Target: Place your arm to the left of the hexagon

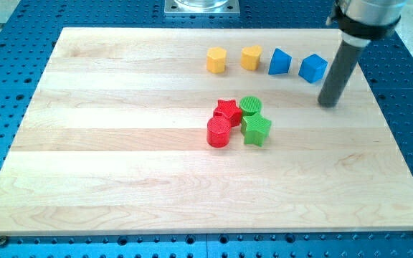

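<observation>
The yellow hexagon block [216,60] lies near the view's top, left end of a row with a yellow heart-like block [250,57], a blue wedge-shaped block [279,61] and a blue cube [312,68]. My tip [328,104] rests on the board at the view's right, just below and right of the blue cube, far to the right of the hexagon. The rod rises from it to the arm at the view's top right.
A cluster sits mid-board: a red star [227,110], a red cylinder [219,133], a green cylinder [250,106] and a green star [256,130]. The wooden board [120,158] lies on a blue perforated table [6,43].
</observation>
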`<state>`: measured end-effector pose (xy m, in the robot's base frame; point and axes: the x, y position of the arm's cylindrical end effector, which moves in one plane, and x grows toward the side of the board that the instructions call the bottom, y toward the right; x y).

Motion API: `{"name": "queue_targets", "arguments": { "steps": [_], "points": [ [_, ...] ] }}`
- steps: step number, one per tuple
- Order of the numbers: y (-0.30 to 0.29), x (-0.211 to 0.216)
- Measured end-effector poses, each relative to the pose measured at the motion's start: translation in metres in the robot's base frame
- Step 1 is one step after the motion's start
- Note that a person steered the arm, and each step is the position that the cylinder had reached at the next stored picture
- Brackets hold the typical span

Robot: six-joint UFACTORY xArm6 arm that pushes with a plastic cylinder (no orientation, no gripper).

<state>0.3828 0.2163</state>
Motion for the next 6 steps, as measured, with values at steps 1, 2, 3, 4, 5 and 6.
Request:
{"name": "queue_targets", "arguments": {
  "steps": [1, 2, 3, 4, 5, 6],
  "points": [
    [-0.005, -0.048],
    [-0.01, -0.048],
    [-0.01, -0.046],
    [-0.023, -0.01],
    [-0.111, 0.014],
    [-0.194, 0.014]
  ]
}}
